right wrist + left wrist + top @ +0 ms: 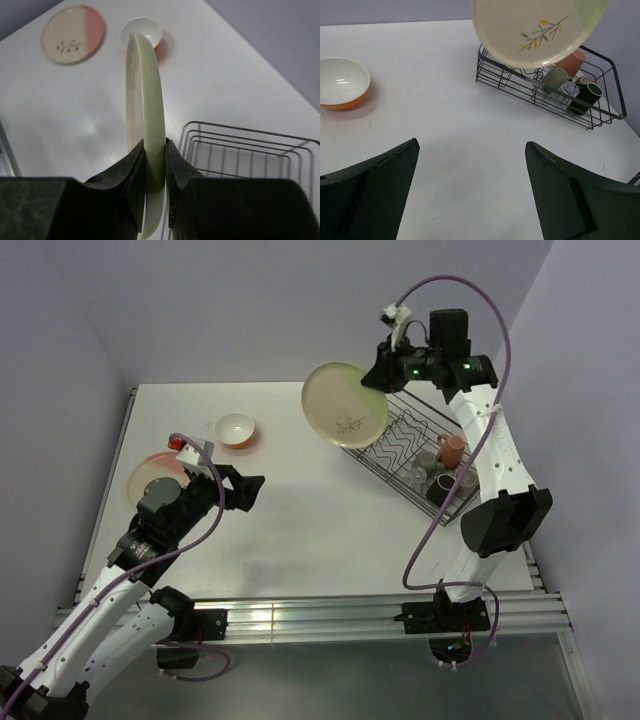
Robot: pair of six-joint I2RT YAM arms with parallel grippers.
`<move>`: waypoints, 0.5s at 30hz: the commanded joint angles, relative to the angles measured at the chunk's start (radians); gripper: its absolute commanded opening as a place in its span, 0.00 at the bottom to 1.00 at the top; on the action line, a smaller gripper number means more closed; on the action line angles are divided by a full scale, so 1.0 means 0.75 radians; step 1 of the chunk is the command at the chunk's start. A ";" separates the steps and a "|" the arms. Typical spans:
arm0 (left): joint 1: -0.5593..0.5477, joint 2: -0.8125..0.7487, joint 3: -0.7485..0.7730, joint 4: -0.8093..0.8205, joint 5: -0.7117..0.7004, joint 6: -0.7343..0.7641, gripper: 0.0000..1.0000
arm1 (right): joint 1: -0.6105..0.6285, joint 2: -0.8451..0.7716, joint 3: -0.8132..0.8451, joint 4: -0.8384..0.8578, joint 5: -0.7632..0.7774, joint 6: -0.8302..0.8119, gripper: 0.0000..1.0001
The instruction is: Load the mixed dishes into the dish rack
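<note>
My right gripper [383, 373] is shut on the rim of the cream-green plate with the sprig [343, 404]. It holds the plate on edge in the air above the far left end of the dish rack [385, 458]. The plate also shows in the right wrist view [147, 95] and the left wrist view [535, 27]. The pink cup [451, 449], the grey-green cup [429, 461], the brown cup [440, 490] and the clear glass [418, 478] sit in the rack's near end. The pink-cream plate [150, 475] and the orange bowl [236, 429] lie on the table. My left gripper [250, 491] is open and empty.
The table's left edge [110, 490] runs close to the pink-cream plate. The aluminium rail [330, 615] borders the near edge. The rack sits close to the right edge of the table [525, 540].
</note>
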 commanded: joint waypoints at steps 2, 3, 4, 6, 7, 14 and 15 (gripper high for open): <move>0.003 -0.038 -0.004 0.041 -0.030 -0.028 0.94 | -0.108 -0.020 0.165 0.217 0.059 0.113 0.00; 0.003 -0.040 -0.012 0.043 -0.028 -0.030 0.94 | -0.143 -0.012 0.186 0.233 0.079 0.109 0.00; 0.003 -0.042 -0.016 0.045 -0.030 -0.034 0.94 | -0.157 -0.004 0.198 0.240 0.116 0.105 0.00; 0.003 -0.046 -0.032 0.051 -0.028 -0.042 0.94 | -0.186 0.027 0.239 0.252 0.143 0.087 0.00; 0.003 -0.048 -0.038 0.061 -0.028 -0.053 0.94 | -0.216 0.037 0.253 0.258 0.149 0.084 0.00; 0.003 -0.052 -0.069 0.067 -0.026 -0.069 0.94 | -0.298 0.084 0.280 0.258 0.233 -0.032 0.00; 0.003 -0.054 -0.075 0.069 -0.024 -0.071 0.94 | -0.307 0.087 0.274 0.258 0.235 -0.038 0.00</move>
